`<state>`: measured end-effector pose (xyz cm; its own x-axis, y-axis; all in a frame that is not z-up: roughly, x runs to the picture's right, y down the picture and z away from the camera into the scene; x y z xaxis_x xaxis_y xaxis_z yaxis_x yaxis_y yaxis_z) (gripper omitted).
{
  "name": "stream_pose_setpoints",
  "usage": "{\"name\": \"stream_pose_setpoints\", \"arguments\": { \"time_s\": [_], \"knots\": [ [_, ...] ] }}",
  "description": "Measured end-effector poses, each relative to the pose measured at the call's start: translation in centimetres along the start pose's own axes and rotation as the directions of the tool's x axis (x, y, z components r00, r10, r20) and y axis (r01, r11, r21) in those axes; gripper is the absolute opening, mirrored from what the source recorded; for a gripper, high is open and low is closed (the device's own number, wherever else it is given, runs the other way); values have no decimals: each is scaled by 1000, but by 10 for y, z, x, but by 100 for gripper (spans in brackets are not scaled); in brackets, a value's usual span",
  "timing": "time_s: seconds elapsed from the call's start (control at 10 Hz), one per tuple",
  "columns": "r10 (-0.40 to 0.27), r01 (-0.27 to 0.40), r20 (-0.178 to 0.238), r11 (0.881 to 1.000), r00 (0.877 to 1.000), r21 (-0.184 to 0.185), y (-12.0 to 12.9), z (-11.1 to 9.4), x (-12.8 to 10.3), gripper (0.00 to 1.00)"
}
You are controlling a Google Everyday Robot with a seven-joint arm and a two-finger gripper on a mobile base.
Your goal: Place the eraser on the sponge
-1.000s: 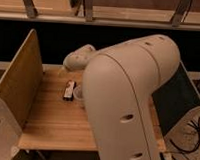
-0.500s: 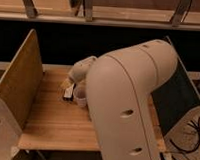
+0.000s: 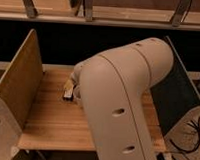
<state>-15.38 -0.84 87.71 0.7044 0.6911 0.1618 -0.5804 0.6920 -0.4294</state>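
Camera view, arm [image 3: 123,103] masking end effector [image 3: 73,86] (over table [image 3: 51,128]), eraser [image 3: 68,93] beside.

Small whitish-and-dark eraser [image 3: 68,92] at the claw [image 3: 71,87], left-centre of the table [image 3: 46,123]

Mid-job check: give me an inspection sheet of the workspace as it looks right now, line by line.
Surface: wooden table; the arm covers its middle and right.
Job's things: eraser shows toward the back left of the table, right beside the arm's end; it is resting in place, but whether it is held cannot be told. Sponge not seen, possibly behind the arm.
Clutter: a pale cup partly shows just right of the eraser.
Grippers: gripper hidden behind the arm's end, close by the eraser.
Cables: dark loops on the floor at lower right.
Surroundings: wooden side board at left, dark panel at right, shelf rail behind.
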Motion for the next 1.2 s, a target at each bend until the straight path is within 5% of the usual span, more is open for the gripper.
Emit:
{"name": "stream_pose_setpoints", "arguments": {
  "time_s": [0.2,0.4,0.8,1.2],
  "knots": [
    [33,-33,4,999,999,-4,-3,5,-2,80],
    [152,-152,5,988,988,-18,-10,20,1,80],
    [355,-356,-36,933,934,-40,-19,53,9,80],
    [336,-343,-87,935,938,-86,1,76,-15,80]
  ]
}}
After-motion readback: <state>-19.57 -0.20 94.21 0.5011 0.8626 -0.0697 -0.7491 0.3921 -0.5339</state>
